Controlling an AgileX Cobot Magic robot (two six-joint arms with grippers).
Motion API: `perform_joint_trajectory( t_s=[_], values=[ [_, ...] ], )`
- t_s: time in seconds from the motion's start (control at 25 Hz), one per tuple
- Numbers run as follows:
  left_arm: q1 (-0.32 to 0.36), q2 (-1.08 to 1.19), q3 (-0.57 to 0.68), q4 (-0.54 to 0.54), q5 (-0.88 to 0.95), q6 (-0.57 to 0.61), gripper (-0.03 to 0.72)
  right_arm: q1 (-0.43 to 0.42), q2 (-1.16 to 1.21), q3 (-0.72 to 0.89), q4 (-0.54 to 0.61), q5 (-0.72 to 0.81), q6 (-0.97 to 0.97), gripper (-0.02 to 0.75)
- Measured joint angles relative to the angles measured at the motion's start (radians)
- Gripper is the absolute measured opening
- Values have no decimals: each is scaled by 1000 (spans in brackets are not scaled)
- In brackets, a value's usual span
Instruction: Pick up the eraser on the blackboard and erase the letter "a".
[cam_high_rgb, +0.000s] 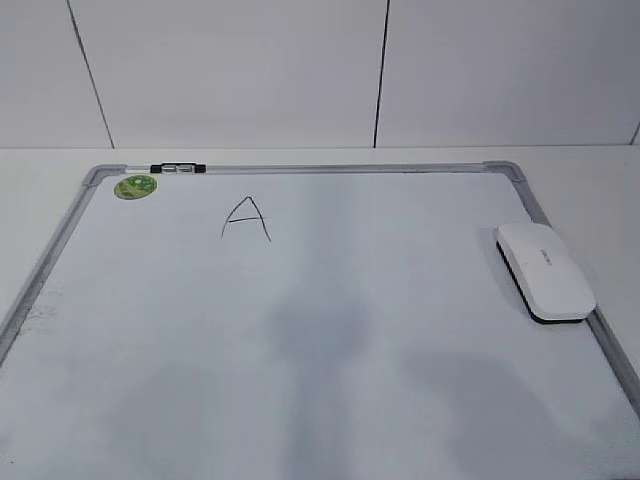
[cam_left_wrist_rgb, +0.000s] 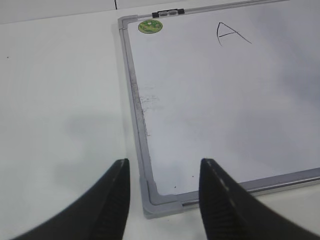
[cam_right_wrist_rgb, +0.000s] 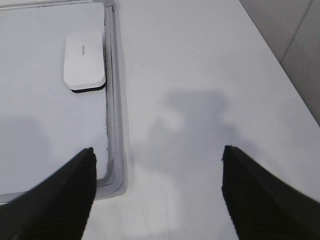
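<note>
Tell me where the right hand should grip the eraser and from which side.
Grip the eraser across its narrow width, on the two long sides, coming straight down. It lies flat by the whiteboard's right frame, felt down, and the right hand is open.

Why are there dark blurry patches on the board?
Exterior view: soft grey shadows, probably from the arms, fall across the lower board. Left wrist view: the fingers look blurry because they're near the lens. Right wrist view: a shadow lies on the table beside the board.

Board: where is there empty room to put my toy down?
The board is bare below the letter and left of the eraser. The top-left corner is busier: sticker, clip. The eraser takes the right edge.
</note>
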Motion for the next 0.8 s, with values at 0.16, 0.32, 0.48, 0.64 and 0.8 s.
perform_joint_trajectory(
  t_s=[0.16, 0.32, 0.48, 0.64, 0.8],
  values=[
    [0, 0, 0, 0, 0, 0, 334, 0, -2, 0, 0, 0, 0, 594],
    [0, 0, 0, 0, 0, 0, 333, 0, -2, 0, 0, 0, 0, 594],
    [0, 0, 0, 0, 0, 0, 329, -2, -2, 0, 0, 0, 0, 594],
    [0, 0, 0, 0, 0, 0, 312, -2, -2, 0, 0, 0, 0, 594],
    [0, 0, 0, 0, 0, 0, 302, -2, -2, 0, 0, 0, 0, 594]
  ],
)
